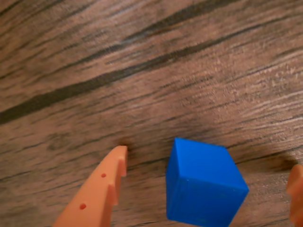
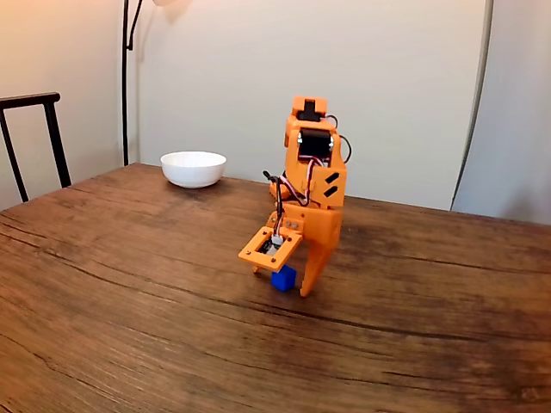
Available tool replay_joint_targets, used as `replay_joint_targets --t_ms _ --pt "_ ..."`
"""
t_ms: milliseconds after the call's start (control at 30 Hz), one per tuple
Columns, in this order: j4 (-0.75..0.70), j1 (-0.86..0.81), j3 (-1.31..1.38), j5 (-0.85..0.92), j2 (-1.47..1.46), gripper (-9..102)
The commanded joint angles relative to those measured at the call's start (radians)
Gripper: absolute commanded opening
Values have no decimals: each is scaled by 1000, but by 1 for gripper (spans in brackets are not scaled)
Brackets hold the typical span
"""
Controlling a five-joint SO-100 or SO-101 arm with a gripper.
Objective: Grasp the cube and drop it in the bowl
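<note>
Wrist view
Cube (image 1: 204,187): bright blue, plain matte faces with sharp edges and faint layer lines on the near side; it sat on the table, turned so one corner edge faced the camera, its lower part cut off by the bottom edge.
Gripper (image 1: 208,170): spread wide around the cube — one orange finger (image 1: 102,191) rose from the lower left, its notched tip just beside the cube's left face with a strip of wood showing between them; a sliver of the other finger showed at the right edge, also apart from the cube.
Table (image 1: 142,71): brown wood with dark grain streaks running on a slant.

Fixed view
Arm (image 2: 314,172): orange, folded down over the table near the middle, with black motors and loose wires showing.
Gripper (image 2: 288,282): pointed down at the table top, its long finger standing just right of the cube.
Cube (image 2: 282,279): a small blue block resting on the wood under the gripper — much smaller than the bowl.
Bowl (image 2: 194,168): white, round, glossy and shallow, standing upright near the far left edge of the table, well apart from the cube.
Table (image 2: 129,284): wide wooden top.
Chair (image 2: 34,142): a dark frame at the left edge, beyond the table.
Wall (image 2: 215,69): pale and plain behind it all.
</note>
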State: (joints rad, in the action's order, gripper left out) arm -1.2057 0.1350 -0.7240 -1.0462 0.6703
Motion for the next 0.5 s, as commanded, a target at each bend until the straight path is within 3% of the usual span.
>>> replay_joint_targets --t_ms 0,400,467 --pt "-3 -3 41 -5 -8 45" --pt "-5 -5 34 -11 -9 44" --pt "-5 -5 32 -11 -9 40"
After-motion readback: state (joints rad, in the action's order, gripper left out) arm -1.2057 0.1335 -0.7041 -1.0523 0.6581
